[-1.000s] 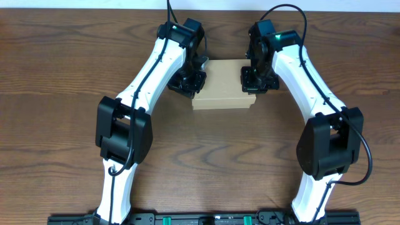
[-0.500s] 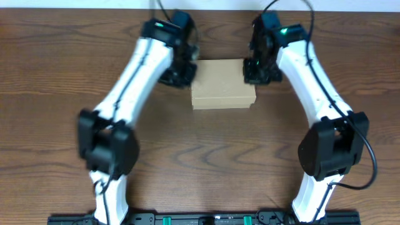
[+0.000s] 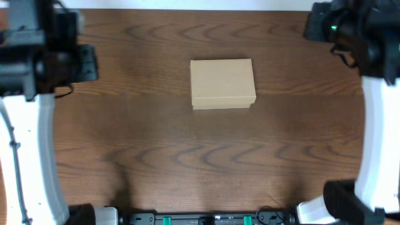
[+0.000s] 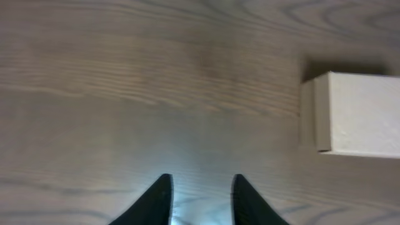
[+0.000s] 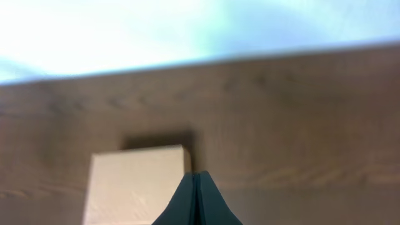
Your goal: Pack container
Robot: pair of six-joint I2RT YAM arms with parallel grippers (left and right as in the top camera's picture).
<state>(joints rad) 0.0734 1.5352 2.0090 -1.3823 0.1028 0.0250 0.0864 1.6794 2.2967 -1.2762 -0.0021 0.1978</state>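
Note:
The tan cardboard container [image 3: 222, 82] lies with its lid up in the middle of the wooden table. It also shows at the right edge of the left wrist view [image 4: 356, 114] and low left in the right wrist view [image 5: 134, 181]. My left gripper [image 4: 201, 181] is open and empty, high over bare wood to the left of the container. My right gripper [image 5: 197, 177] is shut and empty, raised well clear of the container. In the overhead view both arms are up at the frame's sides, and their fingers show there.
The wooden table [image 3: 206, 156] fills the view. Its far edge [image 5: 250, 55] meets a pale wall in the right wrist view. The left arm [image 3: 37, 62] and right arm [image 3: 369, 37] stand at the frame's sides.
Both arms have pulled away from the container's two ends and risen outward to the frame's sides. The container has stayed where it was.

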